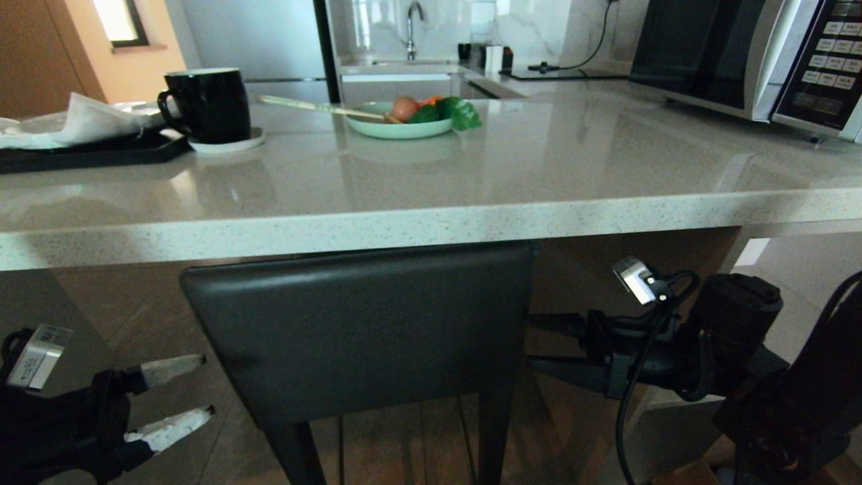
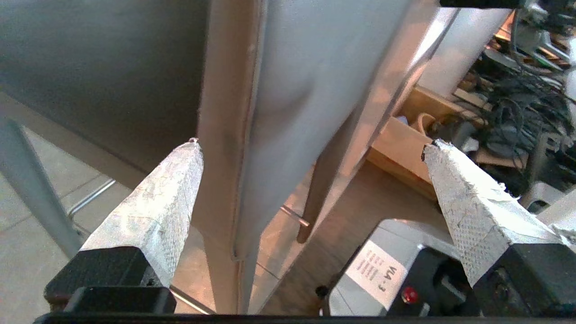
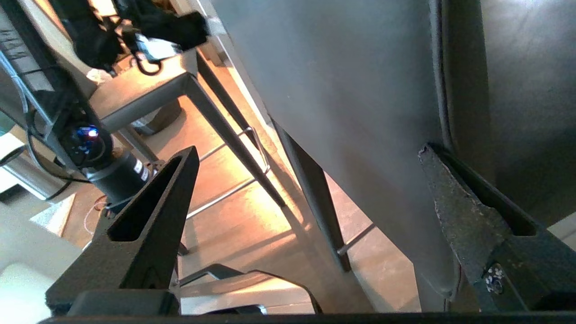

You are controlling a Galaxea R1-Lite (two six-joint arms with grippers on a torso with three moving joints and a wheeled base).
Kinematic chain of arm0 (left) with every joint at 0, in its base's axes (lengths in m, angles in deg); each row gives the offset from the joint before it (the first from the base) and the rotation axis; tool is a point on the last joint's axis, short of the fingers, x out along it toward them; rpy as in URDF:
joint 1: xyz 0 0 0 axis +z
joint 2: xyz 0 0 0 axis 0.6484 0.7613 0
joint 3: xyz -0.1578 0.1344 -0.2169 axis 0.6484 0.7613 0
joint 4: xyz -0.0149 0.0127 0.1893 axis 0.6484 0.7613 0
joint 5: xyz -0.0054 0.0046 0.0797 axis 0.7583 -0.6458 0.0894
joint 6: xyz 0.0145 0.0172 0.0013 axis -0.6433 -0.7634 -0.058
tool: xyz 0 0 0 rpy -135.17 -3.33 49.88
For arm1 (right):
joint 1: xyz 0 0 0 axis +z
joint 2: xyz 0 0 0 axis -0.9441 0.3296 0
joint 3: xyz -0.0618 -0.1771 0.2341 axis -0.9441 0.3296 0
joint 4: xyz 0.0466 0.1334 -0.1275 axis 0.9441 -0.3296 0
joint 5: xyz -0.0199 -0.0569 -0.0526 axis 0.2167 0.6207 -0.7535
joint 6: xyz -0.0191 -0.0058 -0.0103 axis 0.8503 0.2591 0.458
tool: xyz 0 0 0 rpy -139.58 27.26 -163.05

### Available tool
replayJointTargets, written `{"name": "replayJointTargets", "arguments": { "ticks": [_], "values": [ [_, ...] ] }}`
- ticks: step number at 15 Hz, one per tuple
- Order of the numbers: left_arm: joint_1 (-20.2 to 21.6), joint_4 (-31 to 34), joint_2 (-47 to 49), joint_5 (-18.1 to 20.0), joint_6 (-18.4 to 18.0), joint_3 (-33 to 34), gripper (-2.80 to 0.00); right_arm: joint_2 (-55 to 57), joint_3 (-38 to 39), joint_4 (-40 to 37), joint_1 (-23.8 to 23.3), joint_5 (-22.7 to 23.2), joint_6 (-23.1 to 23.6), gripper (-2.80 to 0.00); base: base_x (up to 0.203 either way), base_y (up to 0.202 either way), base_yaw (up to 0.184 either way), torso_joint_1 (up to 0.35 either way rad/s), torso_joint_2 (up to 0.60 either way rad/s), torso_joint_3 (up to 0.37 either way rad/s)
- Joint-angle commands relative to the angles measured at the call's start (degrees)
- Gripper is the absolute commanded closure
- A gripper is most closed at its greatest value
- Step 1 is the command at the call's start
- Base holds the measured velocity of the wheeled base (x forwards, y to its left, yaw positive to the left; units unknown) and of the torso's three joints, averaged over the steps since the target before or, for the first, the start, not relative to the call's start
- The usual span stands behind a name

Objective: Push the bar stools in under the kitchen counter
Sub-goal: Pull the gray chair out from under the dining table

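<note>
One bar stool stands right in front of me, its dark grey backrest just below the thick edge of the kitchen counter. My left gripper is open at the lower left, a short gap from the backrest's left side. In the left wrist view, that gripper has the backrest's edge in line between its taped fingers. My right gripper is open at the backrest's right edge. In the right wrist view, one finger lies along the backrest. A second stool's seat and legs show beyond.
On the worktop stand a black mug, a green plate of food, a black tray with a napkin and a microwave. A wooden box and tangled cables lie on the floor to the right.
</note>
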Motion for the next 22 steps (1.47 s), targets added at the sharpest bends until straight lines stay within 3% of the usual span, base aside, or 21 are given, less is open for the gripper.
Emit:
{"name": "replayJointTargets", "arguments": {
  "ticks": [1,7,15,22],
  "values": [
    [0.2,-0.7,1.3,0.2,0.5,0.3,-2.8,-2.4,2.1,0.2,-1.8,1.7,0.4,-2.8,0.0,0.0,0.0,0.0,0.0,0.0],
    [0.3,-0.7,-4.0,-0.6,3.7,-2.3,-2.8,-2.6,4.9,0.2,-4.1,2.5,5.4,-2.8,0.0,0.0,0.0,0.0,0.0,0.0],
    [2.3,-0.7,-1.6,-1.9,4.2,-6.4,-2.8,4.5,-4.3,0.2,-4.8,-0.5,5.5,-2.8,0.0,0.0,0.0,0.0,0.0,0.0],
    [-0.8,-0.7,1.5,-2.2,4.2,-9.5,-2.8,8.9,-14.1,0.2,-4.7,-0.4,4.2,-2.8,0.0,0.0,0.0,0.0,0.0,0.0]
  ]
}}
